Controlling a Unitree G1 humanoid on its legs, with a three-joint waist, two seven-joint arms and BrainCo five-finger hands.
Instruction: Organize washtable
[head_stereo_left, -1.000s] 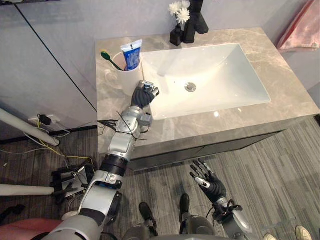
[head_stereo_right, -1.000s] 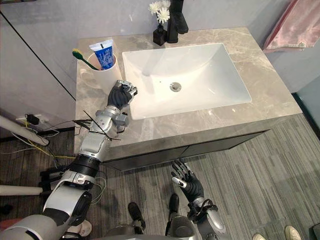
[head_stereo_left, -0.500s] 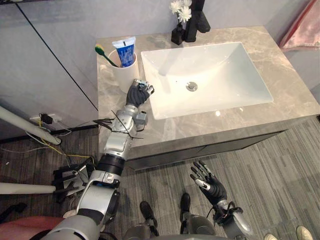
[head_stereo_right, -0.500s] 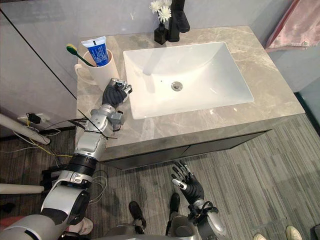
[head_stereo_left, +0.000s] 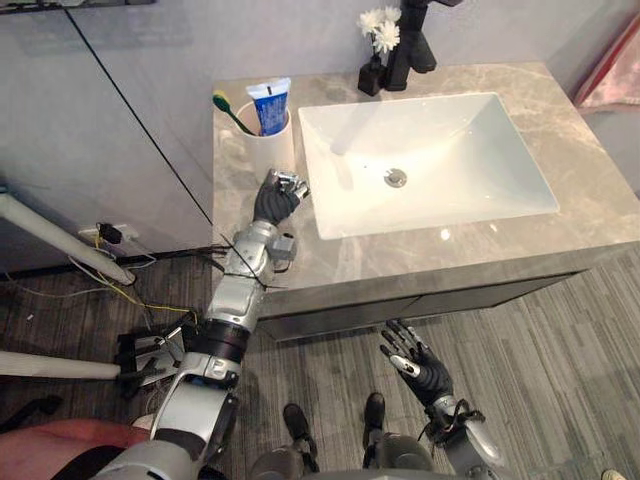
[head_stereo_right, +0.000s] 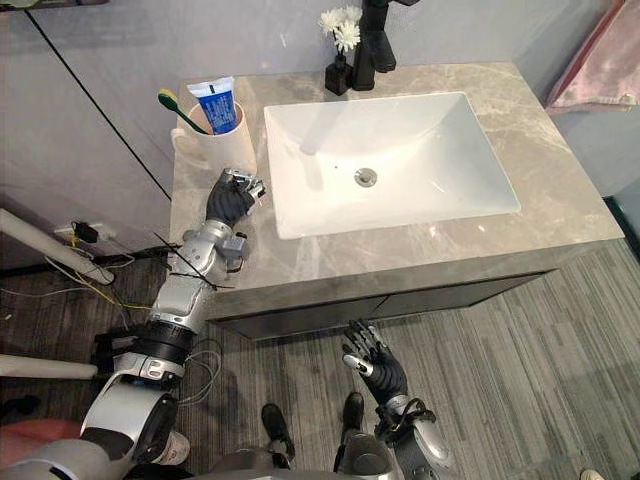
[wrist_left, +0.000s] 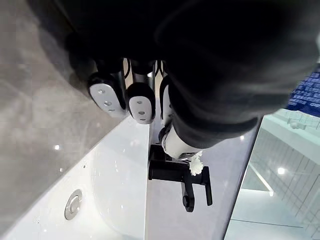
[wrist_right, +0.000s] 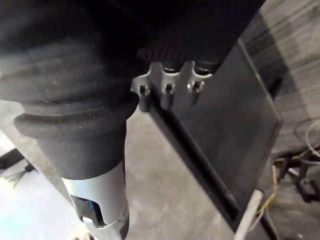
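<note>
Glossy basin (head_stereo_left: 450, 140), seemingly marble countertop (head_stereo_left: 592, 158)

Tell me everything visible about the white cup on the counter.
The white cup is a plain, glossy, ceramic-looking mug with a handle on the side away from the basin. It stands upright on the grey marble-look counter, left of the basin. A green-headed toothbrush and a blue-and-white toothpaste tube stick out of it. The left hand, fingers curled, sits just in front; whether it touches the cup cannot be told.

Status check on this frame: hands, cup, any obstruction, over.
Left hand curled shut, empty, just before cup. Right hand open, in the air before cabinet. Cup upright left of sink, toothbrush, toothpaste inside. Nothing in the way.
</note>
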